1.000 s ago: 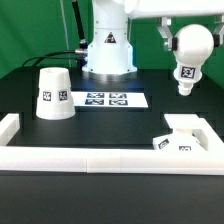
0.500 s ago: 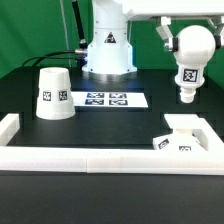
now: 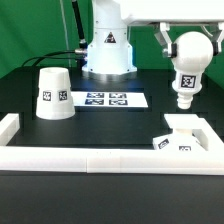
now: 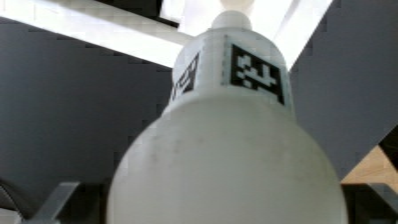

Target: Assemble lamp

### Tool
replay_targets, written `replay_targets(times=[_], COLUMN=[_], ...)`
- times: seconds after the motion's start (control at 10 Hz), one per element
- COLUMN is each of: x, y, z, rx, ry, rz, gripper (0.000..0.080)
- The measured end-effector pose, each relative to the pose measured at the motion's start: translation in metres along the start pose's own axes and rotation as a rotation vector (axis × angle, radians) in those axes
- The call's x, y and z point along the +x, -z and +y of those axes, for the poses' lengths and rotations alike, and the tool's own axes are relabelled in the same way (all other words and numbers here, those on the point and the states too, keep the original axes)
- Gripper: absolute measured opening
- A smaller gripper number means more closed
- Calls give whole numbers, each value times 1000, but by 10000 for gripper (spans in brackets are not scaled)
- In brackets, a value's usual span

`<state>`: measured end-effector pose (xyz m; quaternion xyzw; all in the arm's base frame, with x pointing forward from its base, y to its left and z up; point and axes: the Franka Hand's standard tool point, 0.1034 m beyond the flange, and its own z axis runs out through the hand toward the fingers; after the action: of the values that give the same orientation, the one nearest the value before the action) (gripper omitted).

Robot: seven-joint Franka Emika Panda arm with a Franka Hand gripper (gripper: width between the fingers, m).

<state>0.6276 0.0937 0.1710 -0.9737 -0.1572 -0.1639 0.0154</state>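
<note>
One white bulb (image 3: 190,60), round-headed, tagged neck downward.

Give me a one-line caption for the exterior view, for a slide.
The gripper holds the bulb neck-down in the air above the base; the shade stands beside the marker board.

The white arm (image 3: 165,10) has a rounded base (image 3: 108,58) bearing a black triangle sticker (image 3: 110,41); black cables (image 3: 66,47) sit at its nine o'clock; the claw (image 4: 210,198) has grey fingers (image 4: 50,200).

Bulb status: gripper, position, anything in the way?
Gripper shut on bulb, neck down. Bulb held above base, not touching. Shade stands apart at exterior view's left; nothing between bulb and base.
</note>
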Motion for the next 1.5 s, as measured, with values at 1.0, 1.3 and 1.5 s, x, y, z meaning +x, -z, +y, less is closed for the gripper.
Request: replay_targets(times=[1.0,1.3,1.5], x=[-10,-14,-16], y=[-18,-24,-28], z=[-2,-6,-6], rx=[-7,-3,-1], ry=[18,21,21], rz=[23,13,7], gripper=[580,580,580])
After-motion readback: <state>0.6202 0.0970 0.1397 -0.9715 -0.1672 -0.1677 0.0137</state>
